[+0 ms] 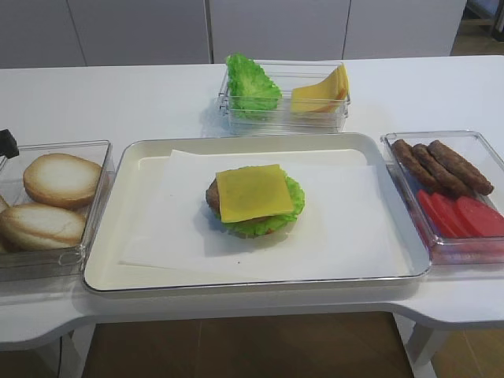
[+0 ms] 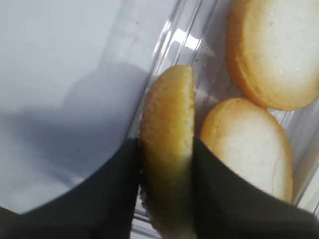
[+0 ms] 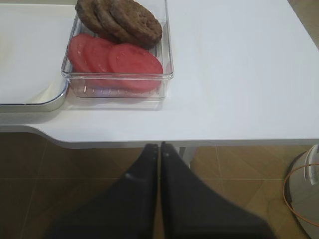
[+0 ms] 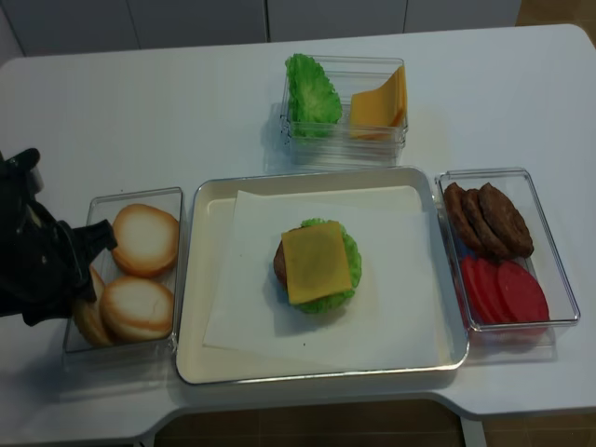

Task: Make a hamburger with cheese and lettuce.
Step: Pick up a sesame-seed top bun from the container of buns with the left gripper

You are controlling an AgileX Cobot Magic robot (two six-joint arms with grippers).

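The hamburger (image 1: 253, 201) lies open on white paper in the middle of the tray (image 1: 126, 264). It is a brown patty (image 1: 212, 194), ruffled lettuce (image 1: 256, 228) and a square yellow cheese (image 1: 252, 191) on top, and it also shows in the realsense view (image 4: 317, 265). My left gripper (image 2: 166, 144) is shut on a bun half (image 2: 167, 107) held on edge at the left wall of the bun box (image 2: 169, 40). The left arm (image 4: 37, 265) is at the table's left. My right gripper (image 3: 159, 147) is shut and empty, just past the table's front right edge.
Two pale bun halves (image 1: 61, 179) lie in the clear box (image 1: 94, 150) left of the tray. A rear box (image 1: 339, 118) holds a lettuce heap (image 1: 250, 83) and leaning cheese slices (image 1: 321, 93). A right box (image 1: 472, 138) holds patties (image 1: 441, 165) and tomato slices (image 1: 461, 214).
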